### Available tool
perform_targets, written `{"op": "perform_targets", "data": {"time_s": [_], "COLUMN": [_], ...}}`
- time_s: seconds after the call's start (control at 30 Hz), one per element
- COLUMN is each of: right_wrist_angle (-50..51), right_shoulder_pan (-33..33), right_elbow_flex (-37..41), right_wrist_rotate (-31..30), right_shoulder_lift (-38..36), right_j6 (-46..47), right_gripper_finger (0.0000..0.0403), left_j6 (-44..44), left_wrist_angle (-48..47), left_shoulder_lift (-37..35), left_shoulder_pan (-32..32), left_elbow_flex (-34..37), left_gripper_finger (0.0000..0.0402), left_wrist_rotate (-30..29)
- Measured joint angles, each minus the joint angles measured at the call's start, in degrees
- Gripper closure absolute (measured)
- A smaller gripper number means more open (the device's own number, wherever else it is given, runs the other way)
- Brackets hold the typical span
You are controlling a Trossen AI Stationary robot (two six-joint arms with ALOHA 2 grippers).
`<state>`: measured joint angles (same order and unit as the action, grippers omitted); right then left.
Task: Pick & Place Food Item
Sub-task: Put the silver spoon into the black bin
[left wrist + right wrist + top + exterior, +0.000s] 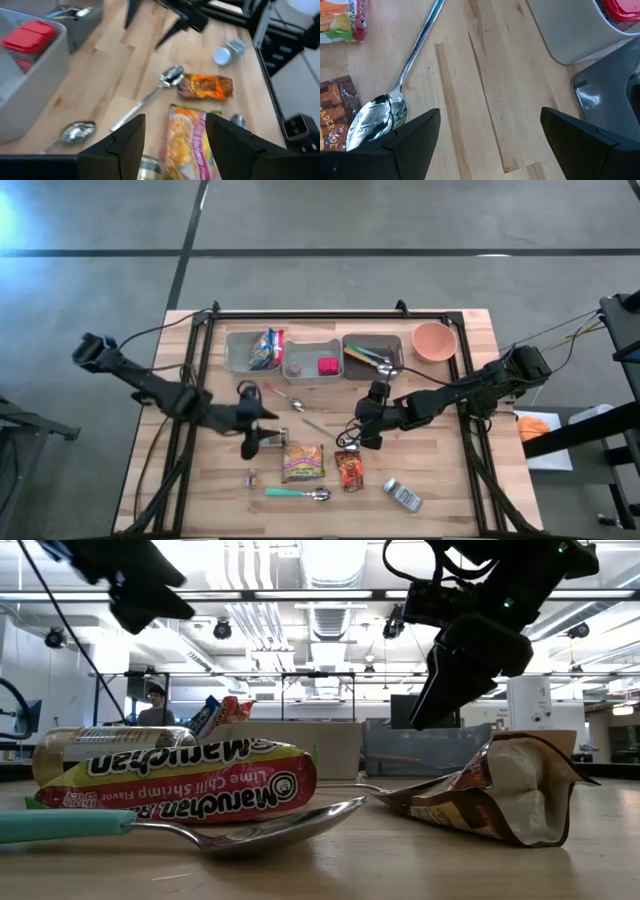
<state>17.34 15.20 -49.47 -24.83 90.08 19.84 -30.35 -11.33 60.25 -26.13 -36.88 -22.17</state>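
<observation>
Both sets of jaws stand apart with nothing between them. The right gripper (365,435) is spread wide, hanging right of centre in the high view, just above the bowl of a steel spoon (375,120) and the brown packet (349,470); bare wood shows between its fingers (415,145). The left gripper (250,442) sits left of centre, its jaws parted more narrowly, over a small jar (270,441) whose lid shows between its fingers (127,142).

The noodle pack (302,462) lies flat at lower centre, between the two grippers, touched by neither. A teal-handled spoon (296,494) lies just below it, and a small bottle (404,496) rests at lower right.

Along the upper part of the table (450,490) stand three grey bins: the left bin (282,352) holds a snack bag (266,348), the middle bin a red box (327,365), the right bin (372,354) utensils. A pink bowl (434,341) sits at upper right.
</observation>
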Motion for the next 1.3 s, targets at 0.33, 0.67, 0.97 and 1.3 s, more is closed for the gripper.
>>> {"op": "perform_targets", "data": {"time_s": [0.33, 0.67, 0.97, 1.3], "right_wrist_angle": [-0.34, -7.76, -7.33, -14.91], "right_shoulder_pan": [0.0, -1.44, 0.63, 6.39], "right_elbow_flex": [0.0, -4.73, -6.69, -6.55], "right_wrist_rotate": [0.84, 9.71, 15.87, 13.86], "right_shoulder_lift": [0.0, -0.02, -0.02, 5.1], "right_j6": [2.95, 16.91, 27.35, 3.28], "right_gripper_finger": [0.006, 0.006, 0.006, 0.006], "left_j6": [-10.75, -30.48, -20.98, -2.51], "left_wrist_angle": [0.0, -0.85, -3.08, -2.98], "left_shoulder_lift": [4.9, 8.48, 8.48, 12.17], "left_shoulder_pan": [-6.31, -1.76, 2.19, -4.01], "left_elbow_flex": [0.04, 0.04, 0.04, 0.04], "left_gripper_finger": [0.0188, 0.0188, 0.0188, 0.0188], "left_wrist_rotate": [0.63, 1.18, 7.42, 7.61]}}
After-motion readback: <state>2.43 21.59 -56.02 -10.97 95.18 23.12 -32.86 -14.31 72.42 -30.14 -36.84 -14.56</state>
